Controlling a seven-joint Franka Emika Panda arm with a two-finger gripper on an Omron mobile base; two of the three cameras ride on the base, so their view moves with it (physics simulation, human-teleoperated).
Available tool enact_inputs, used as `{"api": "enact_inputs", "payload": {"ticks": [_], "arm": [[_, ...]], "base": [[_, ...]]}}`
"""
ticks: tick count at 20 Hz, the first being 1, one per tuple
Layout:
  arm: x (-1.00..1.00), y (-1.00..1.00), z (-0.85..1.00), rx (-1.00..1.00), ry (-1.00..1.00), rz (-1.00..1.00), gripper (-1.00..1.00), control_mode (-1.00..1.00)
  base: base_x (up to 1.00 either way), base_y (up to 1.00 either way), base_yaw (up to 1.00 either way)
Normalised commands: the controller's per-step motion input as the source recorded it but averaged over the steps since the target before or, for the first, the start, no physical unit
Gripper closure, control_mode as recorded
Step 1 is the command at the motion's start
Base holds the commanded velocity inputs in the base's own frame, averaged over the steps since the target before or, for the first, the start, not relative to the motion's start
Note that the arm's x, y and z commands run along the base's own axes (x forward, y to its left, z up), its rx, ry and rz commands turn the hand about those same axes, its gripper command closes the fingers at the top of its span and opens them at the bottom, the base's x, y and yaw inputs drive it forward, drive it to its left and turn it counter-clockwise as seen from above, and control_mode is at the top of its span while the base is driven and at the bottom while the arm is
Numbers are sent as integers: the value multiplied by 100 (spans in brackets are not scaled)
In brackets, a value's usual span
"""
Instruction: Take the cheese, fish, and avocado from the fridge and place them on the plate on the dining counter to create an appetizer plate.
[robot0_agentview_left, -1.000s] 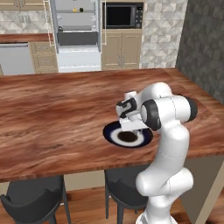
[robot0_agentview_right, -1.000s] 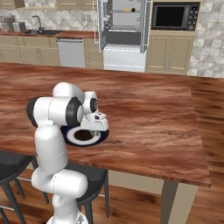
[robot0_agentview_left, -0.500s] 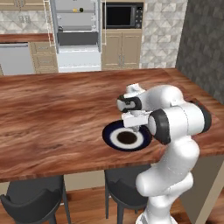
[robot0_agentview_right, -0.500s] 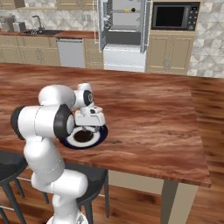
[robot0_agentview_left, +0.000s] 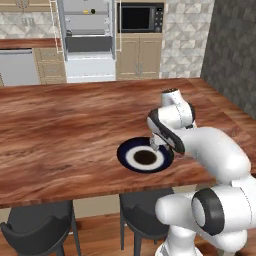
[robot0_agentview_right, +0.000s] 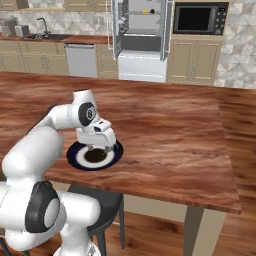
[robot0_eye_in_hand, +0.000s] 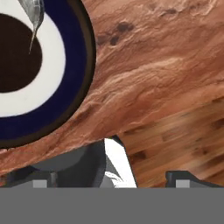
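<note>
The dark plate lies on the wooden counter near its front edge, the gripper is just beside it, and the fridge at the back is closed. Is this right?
One thing is wrong: the fridge stands open, doors swung out and shelves visible, as the right base view shows. The plate does lie on the dining counter near its front edge, with the gripper just beside it.

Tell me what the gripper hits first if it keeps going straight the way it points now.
Most likely the dining counter top, right beside the plate rim and near the counter's edge. The open gripper points down; exact depth is unclear.
</note>
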Motion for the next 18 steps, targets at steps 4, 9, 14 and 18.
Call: {"api": "enact_inputs", "payload": {"ticks": [4,9,14,18], "arm": [[-100,-36,49,0,-2,0,-100,-100],[-87,-24,31,0,0,0,-100,-100],[-67,-34,13,0,0,0,-100,-100],[-28,-25,2,0,0,0,-100,100]], "base": [[0,0,0],[0,0,0],[0,0,0],[-24,-39,0]]}}
